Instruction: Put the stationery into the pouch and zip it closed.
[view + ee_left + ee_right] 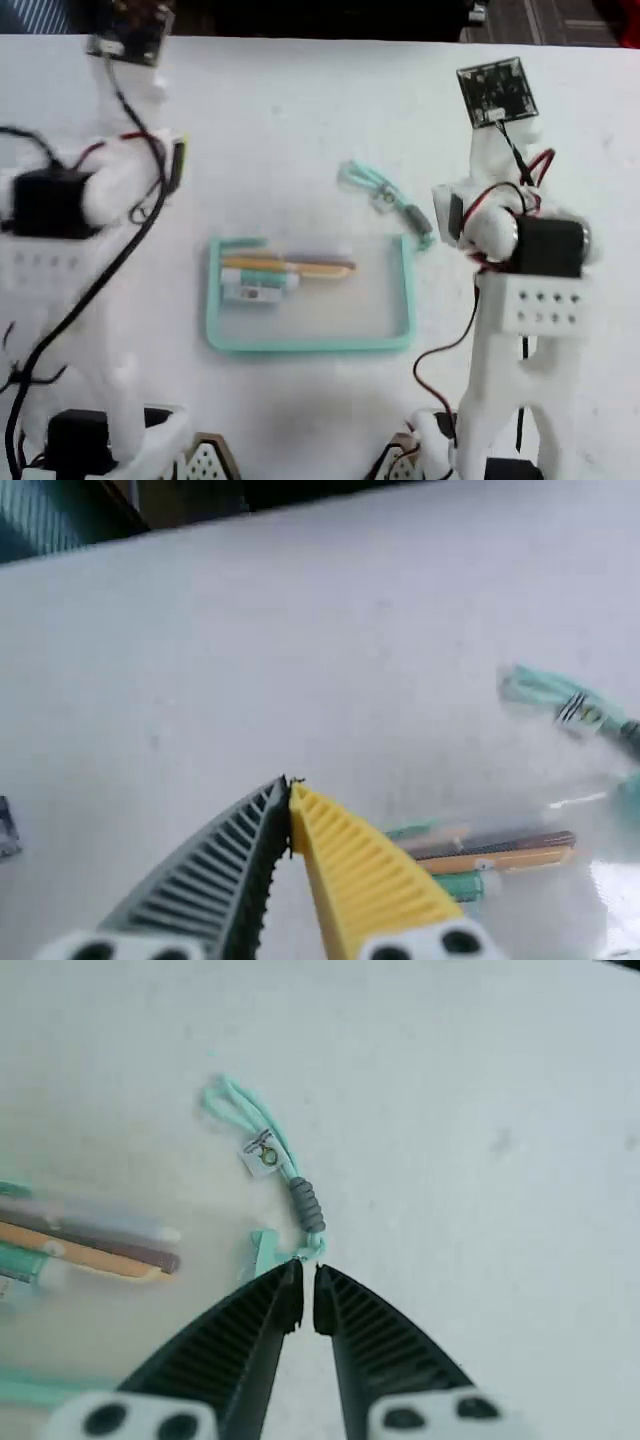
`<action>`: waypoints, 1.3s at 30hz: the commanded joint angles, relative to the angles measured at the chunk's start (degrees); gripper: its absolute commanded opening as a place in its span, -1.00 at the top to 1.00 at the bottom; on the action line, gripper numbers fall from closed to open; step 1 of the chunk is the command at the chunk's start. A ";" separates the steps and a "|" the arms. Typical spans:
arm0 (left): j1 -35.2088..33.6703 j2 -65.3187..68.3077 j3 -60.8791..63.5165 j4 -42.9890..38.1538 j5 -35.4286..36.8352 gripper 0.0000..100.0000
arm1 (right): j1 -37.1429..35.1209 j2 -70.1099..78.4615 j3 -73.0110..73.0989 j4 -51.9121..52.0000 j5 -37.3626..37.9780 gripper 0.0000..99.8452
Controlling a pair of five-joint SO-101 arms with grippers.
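A clear pouch with a teal rim (310,345) lies flat at the table's middle. Pens and a marker (285,268) rest inside it near its left end. A teal pull cord (375,185) with a grey bead (307,1205) trails from the pouch's far right corner. My right gripper (307,1295) sits at that corner, its black fingers slightly open at the zipper pull at the cord's base. My left gripper (289,790), with one grey and one yellow finger, is shut on nothing and hovers over bare table by the left end of the pouch. The pens (500,855) lie to the right of its tips.
The white tabletop (300,110) stretches to a dark edge at the back. Both arms' bases and cables (90,290) stand at the front left and front right. A small tag (262,1150) hangs on the cord.
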State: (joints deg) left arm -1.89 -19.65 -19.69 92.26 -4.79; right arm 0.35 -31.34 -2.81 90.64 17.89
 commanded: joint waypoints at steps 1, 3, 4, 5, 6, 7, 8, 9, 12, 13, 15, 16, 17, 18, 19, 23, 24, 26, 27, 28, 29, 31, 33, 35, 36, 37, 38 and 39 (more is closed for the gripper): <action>-0.48 -2.77 -31.47 10.29 -0.62 0.96 | -2.51 -1.80 -15.03 8.22 -0.09 0.97; -0.57 -3.65 -36.92 10.11 -0.62 0.96 | -1.89 -3.56 -17.14 8.04 -0.09 0.97; -0.57 -4.62 -38.24 10.11 -0.62 0.96 | -1.01 -5.14 -17.32 7.96 -0.09 0.97; -0.57 -5.93 -38.51 10.11 -0.62 0.96 | -0.40 -6.81 -17.14 7.96 -0.09 0.97; -0.57 -7.69 -38.42 10.11 -0.62 0.96 | -0.13 -8.48 -16.88 7.96 -0.09 0.97; -0.31 -9.89 -38.42 10.11 -0.62 0.96 | -0.13 -10.24 -16.88 7.96 -0.09 0.97; -0.13 -11.82 -38.42 10.11 -0.62 0.96 | -0.04 -12.09 -16.88 7.96 -0.09 0.97; -0.13 -13.93 -38.42 10.02 -0.62 0.96 | 0.04 -13.93 -16.97 7.87 -0.09 0.97; -0.13 -20.70 -38.42 10.02 -0.62 0.95 | -0.13 -19.56 -17.14 7.87 -0.09 0.97; -0.13 -22.81 -38.42 10.02 -0.62 0.95 | -0.13 -21.58 -17.14 7.87 -0.09 0.97; -0.13 -26.95 -38.42 10.02 -0.62 0.95 | -0.13 -25.36 -17.14 7.87 -0.09 0.97; -0.13 -28.88 -38.42 10.02 -0.44 0.95 | -0.13 -27.12 -17.14 7.87 -0.18 0.97; -0.13 -30.64 -38.42 10.02 -0.35 0.95 | -0.13 -29.05 -17.14 7.87 -0.44 0.97; -0.31 -32.48 -38.42 10.02 -0.35 0.95 | -0.13 -31.08 -16.97 7.87 -0.44 0.97; -0.48 -34.33 -38.42 10.02 -0.35 0.95 | -0.13 -33.27 -16.88 7.87 -0.53 0.97; -0.57 -41.63 -38.42 10.02 -0.26 0.95 | -0.13 -43.21 -16.88 7.87 -0.53 0.97; -0.57 -43.38 -38.33 10.02 -0.26 0.95 | -0.04 -45.85 -16.88 7.87 -0.53 0.97; -0.57 -46.20 -38.33 10.11 -0.18 0.95 | 0.22 -50.77 -16.88 7.87 -0.26 0.97; -0.57 -47.43 -38.33 10.11 -0.18 0.95 | 0.22 -53.05 -16.88 7.87 -0.09 0.97; -0.57 -48.57 -38.07 10.11 -0.18 0.95 | 0.31 -55.16 -16.88 7.87 -0.09 0.97; -0.57 -49.89 -36.92 10.11 -0.18 0.95 | 0.31 -57.01 -16.88 7.87 -0.09 0.97; -0.66 -52.79 -32.62 10.11 -0.18 0.95 | 1.36 -60.26 -16.88 7.87 -0.09 0.97; -1.45 -55.96 -25.14 10.02 -0.18 0.95 | 3.91 -62.55 -16.79 7.87 -0.26 0.97; -3.47 -59.38 -15.74 9.93 -0.26 0.95 | 6.73 -64.22 -16.79 7.87 -0.53 0.97; -4.88 -61.23 -10.81 9.41 -0.26 0.95 | 7.52 -64.92 -16.79 7.87 -0.62 0.97; -6.20 -63.25 -5.63 8.26 -0.26 0.95 | 7.69 -65.54 -16.79 7.87 -0.62 0.97; -7.34 -65.45 -0.62 6.68 -0.26 0.95 | 7.52 -65.98 -16.79 7.87 -0.62 0.97; -8.13 -68.18 4.22 4.66 -0.26 0.95 | 7.25 -66.33 -16.44 7.87 -1.05 0.97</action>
State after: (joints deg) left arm -6.11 -82.33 -35.69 101.93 -4.97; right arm 7.21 -97.89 -20.13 97.23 17.89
